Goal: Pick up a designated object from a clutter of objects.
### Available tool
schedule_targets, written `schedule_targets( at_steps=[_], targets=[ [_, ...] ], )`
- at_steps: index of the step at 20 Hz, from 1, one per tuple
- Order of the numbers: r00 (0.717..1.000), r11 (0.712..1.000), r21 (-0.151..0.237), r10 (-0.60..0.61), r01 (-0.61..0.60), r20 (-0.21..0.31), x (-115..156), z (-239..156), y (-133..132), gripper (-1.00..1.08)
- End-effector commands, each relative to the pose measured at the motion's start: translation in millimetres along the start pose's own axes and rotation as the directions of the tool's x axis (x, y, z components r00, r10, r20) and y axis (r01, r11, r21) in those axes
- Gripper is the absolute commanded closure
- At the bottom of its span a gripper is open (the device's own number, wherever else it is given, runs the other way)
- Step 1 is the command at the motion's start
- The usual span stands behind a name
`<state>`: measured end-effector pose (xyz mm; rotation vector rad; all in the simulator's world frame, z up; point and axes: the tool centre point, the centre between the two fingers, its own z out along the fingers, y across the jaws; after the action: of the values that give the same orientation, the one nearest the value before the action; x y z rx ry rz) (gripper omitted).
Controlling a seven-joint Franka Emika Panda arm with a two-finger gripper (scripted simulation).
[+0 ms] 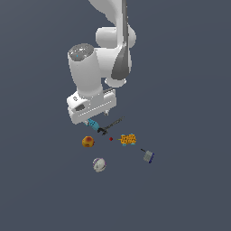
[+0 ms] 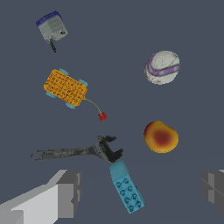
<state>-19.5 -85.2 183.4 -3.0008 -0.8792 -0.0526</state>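
Note:
The designated object, a small cyan-blue studded block [image 2: 127, 188] [image 1: 93, 124], lies flat with one end touching the jaw end of a black wrench [image 2: 78, 152] [image 1: 111, 125]. My gripper [image 2: 140, 190] [image 1: 95, 117] hangs open just above it, one finger [image 2: 65, 192] on each side, apart from the block. The block sits between the fingers, nearer one of them. The rest of the clutter of objects is spread beyond it: an orange-red ball [image 2: 160, 137] [image 1: 88, 142], an orange-yellow studded block [image 2: 65, 88] [image 1: 128, 139], a white-purple ball [image 2: 162, 67] [image 1: 99, 164] and a grey piece with a blue end [image 2: 51, 27] [image 1: 148, 156].
A tiny red cube [image 2: 102, 116] [image 1: 111, 138] on a thin cord trails from the orange-yellow block. Everything lies on a plain dark grey floor [image 1: 189, 189]. The arm's white links [image 1: 113, 49] rise behind the clutter.

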Motion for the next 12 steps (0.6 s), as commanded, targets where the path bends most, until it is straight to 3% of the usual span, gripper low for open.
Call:
schedule_targets(
  at_steps=[1, 12],
  targets=[
    [0.999, 0.999, 0.000, -0.049, 0.049, 0.003, -9, 12, 3, -0.92],
    [0.967, 0.967, 0.003, -0.253, 0.253, 0.016, -52, 60, 11, -0.92]
  ],
)
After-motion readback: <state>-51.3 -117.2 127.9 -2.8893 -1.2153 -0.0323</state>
